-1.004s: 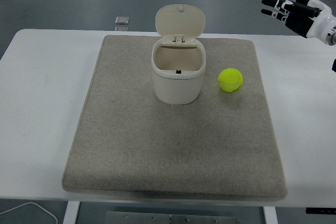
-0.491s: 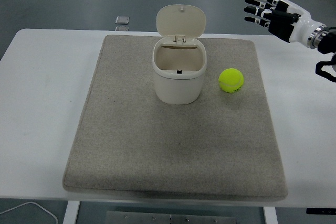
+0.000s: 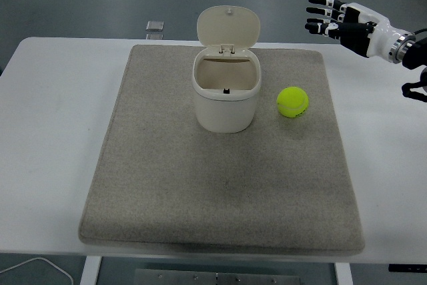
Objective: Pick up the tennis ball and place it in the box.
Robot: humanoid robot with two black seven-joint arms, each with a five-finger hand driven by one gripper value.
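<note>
Head view: tennis ball (image 3: 293,102) lies below robot hand (image 3: 347,21).

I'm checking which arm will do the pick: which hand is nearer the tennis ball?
Right. The right hand hovers open above the table's far right, beyond and to the right of the tennis ball, not touching it. The left hand is out of view.

White table under a grey mat

The white table (image 3: 53,138) carries a large grey felt-like mat (image 3: 220,191) that covers most of its middle, leaving bare strips at left and right. A small dark square object (image 3: 155,26) lies at the table's far edge, just beyond the mat.
</note>
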